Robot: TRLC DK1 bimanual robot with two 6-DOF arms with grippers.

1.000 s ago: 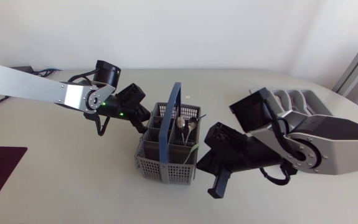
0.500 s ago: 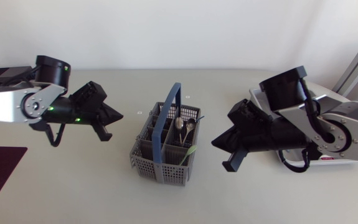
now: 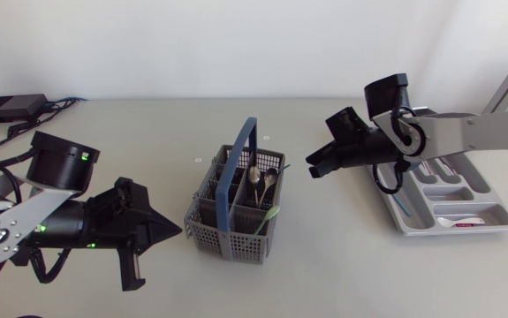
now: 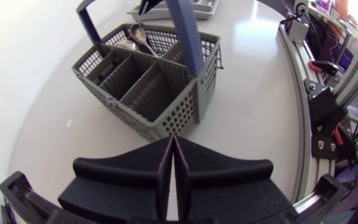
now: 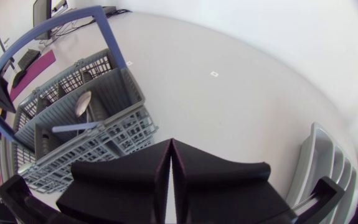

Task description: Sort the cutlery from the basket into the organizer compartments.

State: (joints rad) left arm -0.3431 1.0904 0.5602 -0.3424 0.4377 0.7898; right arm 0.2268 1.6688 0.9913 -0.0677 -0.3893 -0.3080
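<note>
The grey cutlery basket [image 3: 231,216] with a blue handle [image 3: 240,163] stands mid-table. Spoons [image 3: 260,177] and a green-handled piece [image 3: 271,214] stick up from its right-hand compartments. The grey organizer [image 3: 439,201] lies at the right, with a white spoon [image 3: 455,221] in its near compartment. My left gripper [image 3: 176,232] is shut and empty, low at the front left, its tip just left of the basket [image 4: 147,81]. My right gripper [image 3: 311,170] is shut and empty, between basket and organizer, pointing at the basket [image 5: 79,121]. A spoon [image 5: 82,102] shows ahead of it.
A black box [image 3: 6,108] with cables sits at the back left corner. Small markers [image 3: 198,160] dot the table behind the basket. My right arm's links hang over the organizer's far end. Bare table lies in front of the basket.
My left arm has drawn back from the basket and swung down to the front left. My right arm has pulled away to the back right, uncovering the organizer. Both grippers stayed shut.
</note>
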